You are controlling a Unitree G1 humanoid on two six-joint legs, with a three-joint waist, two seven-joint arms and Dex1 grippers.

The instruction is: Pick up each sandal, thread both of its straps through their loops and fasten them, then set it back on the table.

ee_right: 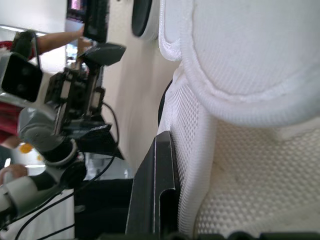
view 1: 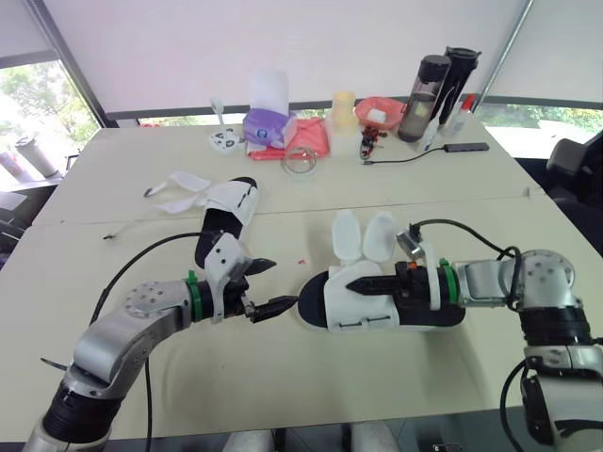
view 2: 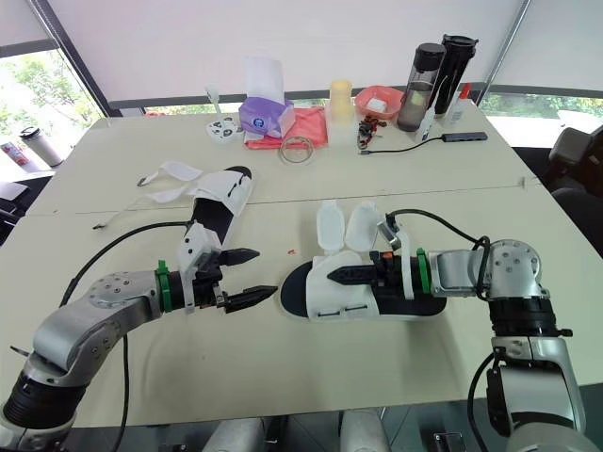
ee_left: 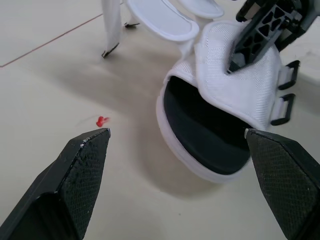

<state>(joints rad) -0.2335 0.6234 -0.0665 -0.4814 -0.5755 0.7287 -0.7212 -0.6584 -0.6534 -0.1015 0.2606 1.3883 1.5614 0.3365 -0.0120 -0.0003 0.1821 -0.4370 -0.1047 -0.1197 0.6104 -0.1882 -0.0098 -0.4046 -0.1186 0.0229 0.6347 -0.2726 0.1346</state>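
Note:
A white-and-black sandal (view 1: 353, 306) is held just above the cream table (view 1: 283, 377), near the middle. Its two white straps (view 1: 363, 235) stick up loose on the far side, and its black loops (ee_left: 287, 75) hang free. My right gripper (view 1: 356, 285) is shut on the sandal's white mesh upper (ee_right: 240, 175), one finger (ee_left: 260, 30) lying on top. My left gripper (view 1: 281, 284) is open just off the sandal's toe, touching nothing. A second sandal (view 1: 226, 212) lies farther back on the left, its straps (view 1: 184, 184) spread open.
Along the far edge stand a purple tissue pack (view 1: 267, 127), a red cloth (view 1: 309, 139), a yellow cup (view 1: 344, 111), a red bowl (view 1: 382, 111), two dark bottles (view 1: 424, 85) and a cable with a hub (view 1: 466, 147). A tiny red scrap (ee_left: 101, 121) lies by the toe.

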